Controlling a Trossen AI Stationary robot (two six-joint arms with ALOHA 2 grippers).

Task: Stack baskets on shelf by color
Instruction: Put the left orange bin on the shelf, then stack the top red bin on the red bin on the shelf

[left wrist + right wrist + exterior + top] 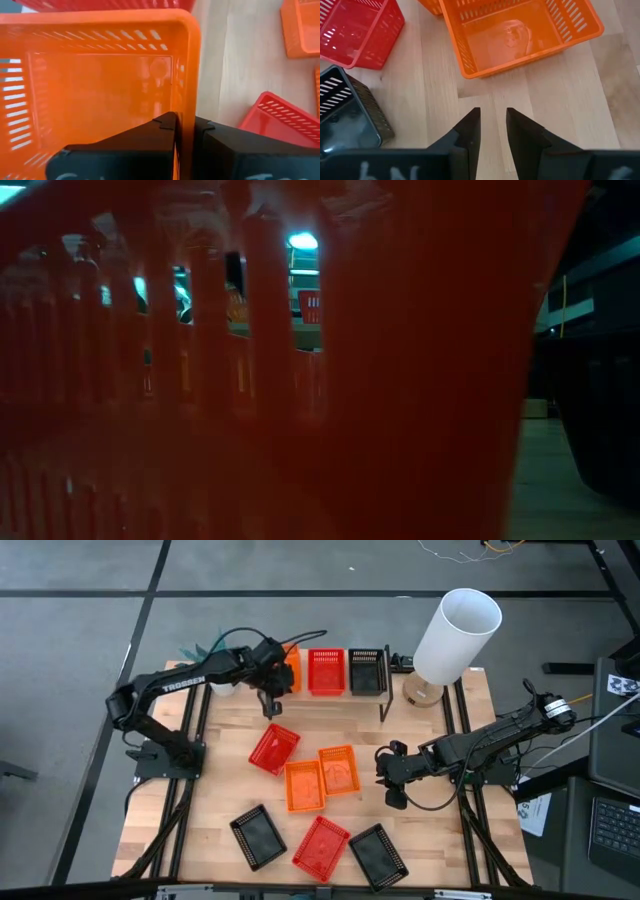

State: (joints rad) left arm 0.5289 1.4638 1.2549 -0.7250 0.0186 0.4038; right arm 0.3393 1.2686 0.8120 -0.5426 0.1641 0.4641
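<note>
Three baskets sit on the shelf (400, 700): orange basket (95, 85), red (326, 671), black (367, 671), all empty. Left gripper (184, 131) pinches the orange basket's wall. Right gripper (493, 125), slightly parted, holds nothing.

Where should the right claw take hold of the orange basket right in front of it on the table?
Take the near rim wall of the orange basket, the long side facing the right claw. The basket sits upright and open-topped, so come down from above with one finger inside the wall and one outside. The left claw pinches its own orange basket by the rim that way. The claw needs little opening; the wall is thin.
</note>
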